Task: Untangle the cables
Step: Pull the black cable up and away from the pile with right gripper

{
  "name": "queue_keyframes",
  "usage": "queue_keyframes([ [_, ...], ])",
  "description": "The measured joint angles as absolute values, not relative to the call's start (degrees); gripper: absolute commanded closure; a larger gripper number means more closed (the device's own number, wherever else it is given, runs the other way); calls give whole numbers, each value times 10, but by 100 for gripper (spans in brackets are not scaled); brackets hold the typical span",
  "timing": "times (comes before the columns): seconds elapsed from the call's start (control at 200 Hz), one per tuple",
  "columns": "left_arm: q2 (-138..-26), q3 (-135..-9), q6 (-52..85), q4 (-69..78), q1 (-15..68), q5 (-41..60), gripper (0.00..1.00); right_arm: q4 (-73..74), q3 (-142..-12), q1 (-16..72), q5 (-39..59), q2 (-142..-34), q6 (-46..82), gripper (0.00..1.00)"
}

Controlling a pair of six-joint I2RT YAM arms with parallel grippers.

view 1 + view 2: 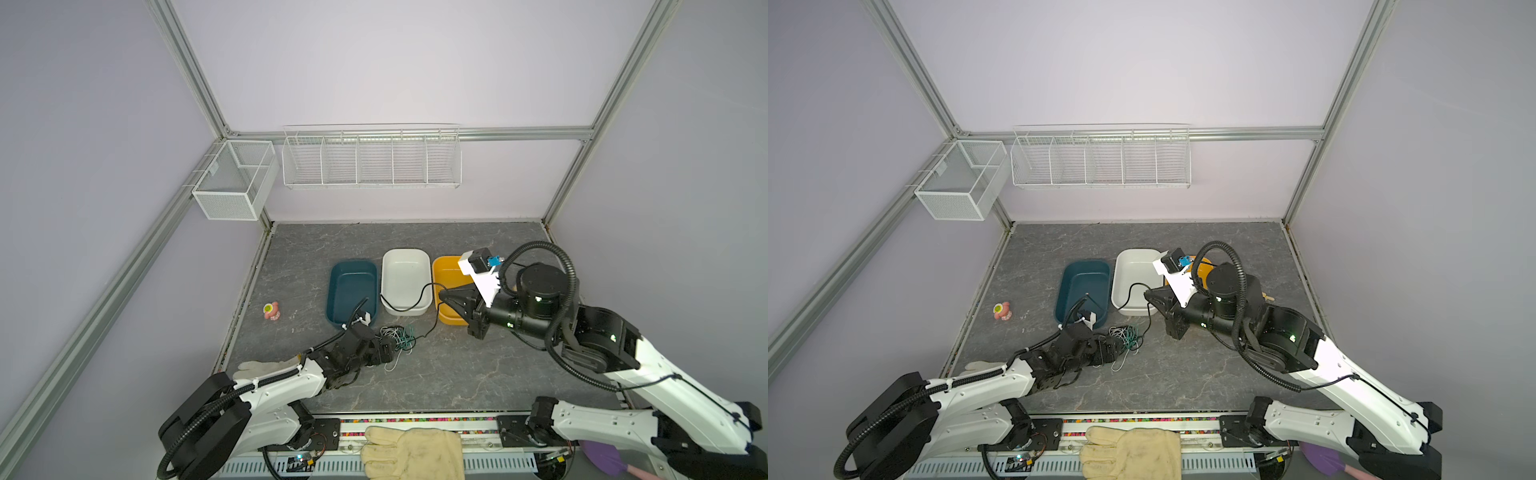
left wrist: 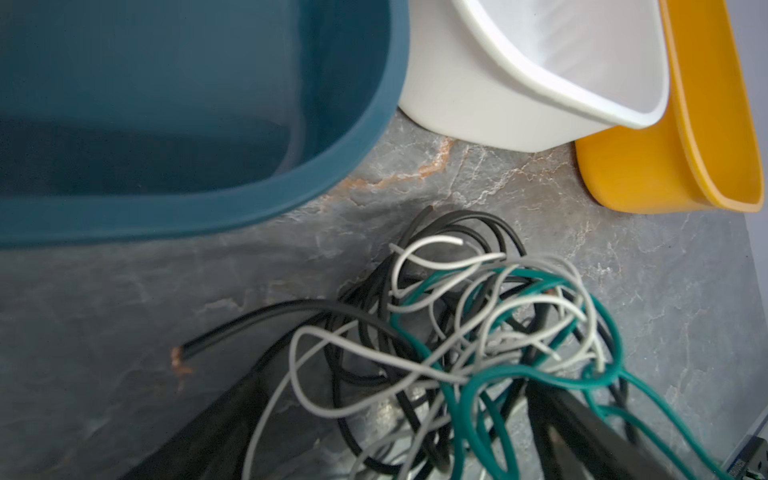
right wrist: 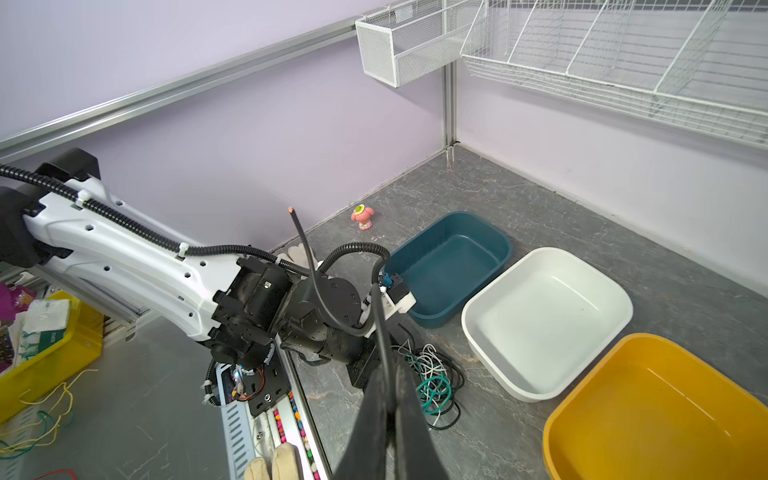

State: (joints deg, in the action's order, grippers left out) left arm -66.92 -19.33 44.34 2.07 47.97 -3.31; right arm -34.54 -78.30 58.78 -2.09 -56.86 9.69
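Observation:
The cables [image 1: 399, 337] lie in a tangle of black, white and teal-green loops on the grey table in front of the bins, seen in both top views [image 1: 1126, 337]. My left gripper [image 1: 388, 348] is low at the tangle's near-left side. It is open, its fingers [image 2: 208, 432] spread wide, with loops of the tangle [image 2: 478, 324] lying between them. My right gripper [image 1: 443, 296] hovers over the yellow bin, shut on a black cable [image 1: 419, 297]. That cable arcs over the white bin and runs down into the tangle. In the right wrist view its free end [image 3: 291, 211] sticks up past the right gripper [image 3: 390, 374].
A teal bin [image 1: 333, 291], a white bin [image 1: 405, 252] and a yellow bin [image 1: 444, 266] stand side by side behind the tangle. A small pink toy [image 1: 271, 311] sits at the left. One glove [image 1: 411, 453] lies on the front rail and another [image 1: 262, 367] under the left arm.

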Motion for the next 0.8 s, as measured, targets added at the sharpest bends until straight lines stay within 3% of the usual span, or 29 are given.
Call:
queue_keyframes([
  [0.48, -698, -207, 432, 37, 480, -43, 2, -413, -859, 589, -84, -553, 66, 94],
  [0.8, -616, -208, 433, -93, 480, -42, 2, -432, -857, 529, -167, -571, 69, 94],
])
